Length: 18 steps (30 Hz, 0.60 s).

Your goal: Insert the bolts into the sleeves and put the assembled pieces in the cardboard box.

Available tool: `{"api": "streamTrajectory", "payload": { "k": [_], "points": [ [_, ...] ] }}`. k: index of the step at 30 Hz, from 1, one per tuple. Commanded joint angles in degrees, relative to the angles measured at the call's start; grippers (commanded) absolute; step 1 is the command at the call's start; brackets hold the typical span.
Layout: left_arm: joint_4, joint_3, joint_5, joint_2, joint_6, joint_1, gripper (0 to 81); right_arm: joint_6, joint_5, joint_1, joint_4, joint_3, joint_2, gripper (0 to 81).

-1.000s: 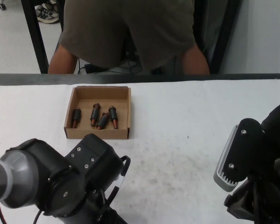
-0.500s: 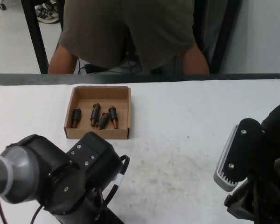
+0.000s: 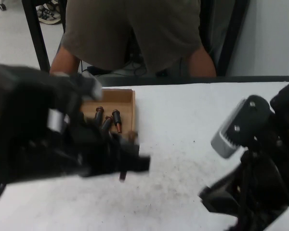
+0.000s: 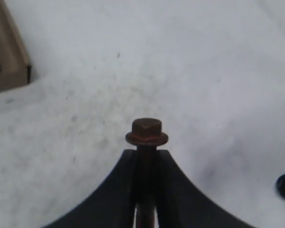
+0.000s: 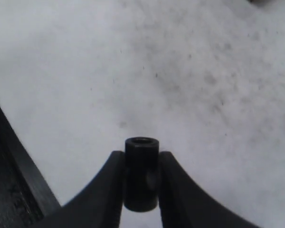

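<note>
My left gripper point(image 4: 145, 161) is shut on a rusty bolt point(image 4: 146, 132), its hex head standing past the fingertips above the white bench. My right gripper point(image 5: 141, 164) is shut on a black sleeve point(image 5: 141, 172) whose open bore faces outward. In the high view the left arm point(image 3: 48, 139) reaches across in front of the cardboard box point(image 3: 124, 97), hiding most of it; several assembled pieces point(image 3: 111, 120) lie inside. The bolt point(image 3: 122, 175) sticks out under that arm's gripper tip. The right arm point(image 3: 253, 173) stands at the right.
A corner of the cardboard box point(image 4: 9, 57) shows in the left wrist view. A person point(image 3: 135, 33) stands behind the bench's far edge. The white bench top point(image 3: 183, 159) between the two arms is bare and lightly smudged.
The left arm has swung up and forward over the bench, now covering much of the box. The right arm has also lifted and shifted left.
</note>
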Motion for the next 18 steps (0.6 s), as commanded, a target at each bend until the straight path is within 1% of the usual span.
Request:
{"api": "streamTrajectory", "payload": {
  "k": [1, 4, 8, 10, 12, 18],
  "points": [
    [-7.68, -0.25, 9.95, -2.04, -3.24, 5.34, 0.8, 3.62, -3.19, -0.22, -7.63, -0.81, -0.67, 0.2],
    [-14.33, -0.25, 18.38, -2.14, -5.84, 10.40, 0.8, 6.02, -4.43, -0.22, -12.82, -0.81, -0.25, 0.2],
    [-21.58, -0.25, 27.55, -2.14, -9.13, 16.33, 0.8, 10.23, -6.78, -0.06, -20.72, -0.81, 1.25, 0.2],
    [-23.52, -0.25, 29.75, -2.14, -10.15, 17.84, 0.8, 12.07, -7.69, 0.44, -24.67, -0.81, 2.50, 0.2],
    [-24.47, -0.25, 30.04, -2.14, -11.46, 18.84, 0.8, 13.66, -8.01, 1.18, -29.00, -0.81, 3.69, 0.2],
    [-24.46, -0.25, 31.23, -2.14, -11.49, 19.24, 0.8, 17.84, -8.11, 3.03, -38.58, -0.81, 6.60, 0.2]
  ]
}}
